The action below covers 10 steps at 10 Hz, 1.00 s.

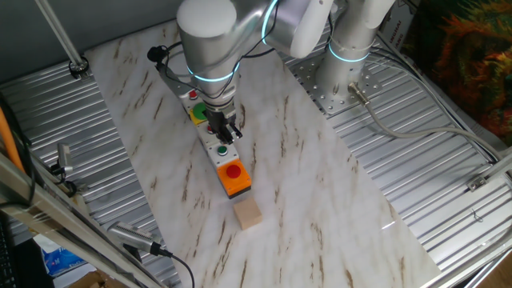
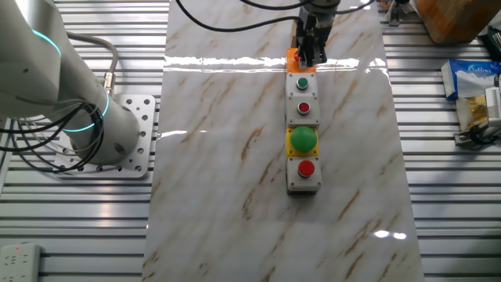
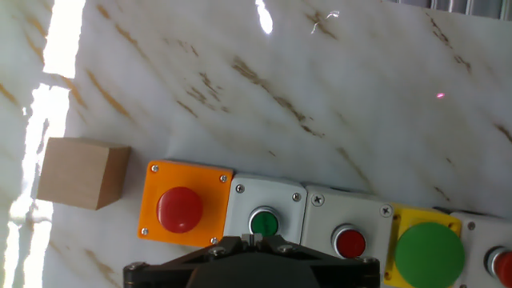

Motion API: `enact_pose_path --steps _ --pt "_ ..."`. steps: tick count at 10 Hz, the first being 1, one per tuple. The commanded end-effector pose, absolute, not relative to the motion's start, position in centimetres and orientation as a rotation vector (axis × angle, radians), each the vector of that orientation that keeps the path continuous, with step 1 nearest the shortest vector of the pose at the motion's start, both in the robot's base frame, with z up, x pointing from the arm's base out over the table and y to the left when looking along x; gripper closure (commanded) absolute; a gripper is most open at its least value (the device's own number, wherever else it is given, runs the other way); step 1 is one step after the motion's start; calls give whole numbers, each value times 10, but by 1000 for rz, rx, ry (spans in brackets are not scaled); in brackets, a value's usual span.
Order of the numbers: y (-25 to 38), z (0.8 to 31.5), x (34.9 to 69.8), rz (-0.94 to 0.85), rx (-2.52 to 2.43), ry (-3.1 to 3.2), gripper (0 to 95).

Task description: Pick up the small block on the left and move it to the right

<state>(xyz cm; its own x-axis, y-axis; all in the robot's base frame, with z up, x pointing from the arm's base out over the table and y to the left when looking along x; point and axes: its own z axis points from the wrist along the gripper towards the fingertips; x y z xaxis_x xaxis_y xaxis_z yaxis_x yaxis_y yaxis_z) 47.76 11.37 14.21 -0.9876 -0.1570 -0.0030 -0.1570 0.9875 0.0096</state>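
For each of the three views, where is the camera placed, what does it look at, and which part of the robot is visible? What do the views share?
One fixed view: high, facing the arm's base; gripper above the button boxes, small block nearest.
The other fixed view: high, opposite side; arm base at left, gripper at the far end.
Hand view: looks down at the small block; only the gripper's dark body shows.
Shared: the orange box.

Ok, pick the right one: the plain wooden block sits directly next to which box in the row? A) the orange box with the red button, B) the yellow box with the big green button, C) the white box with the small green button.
A: the wooden block lies just past the row's end, beside the orange box with the red button; the other boxes sit farther along the row.
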Motion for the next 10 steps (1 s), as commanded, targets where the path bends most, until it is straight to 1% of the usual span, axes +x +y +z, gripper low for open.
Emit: enact_pose_path --steps 1,4,6,9,10 --pt "113 142 477 9 -105 3161 950" --pt "113 142 477 -25 97 3172 950" --pt "113 142 477 -25 87 3170 950" --pt "76 154 466 -9 -13 3174 950" --pt "50 159 463 -3 -71 3173 950"
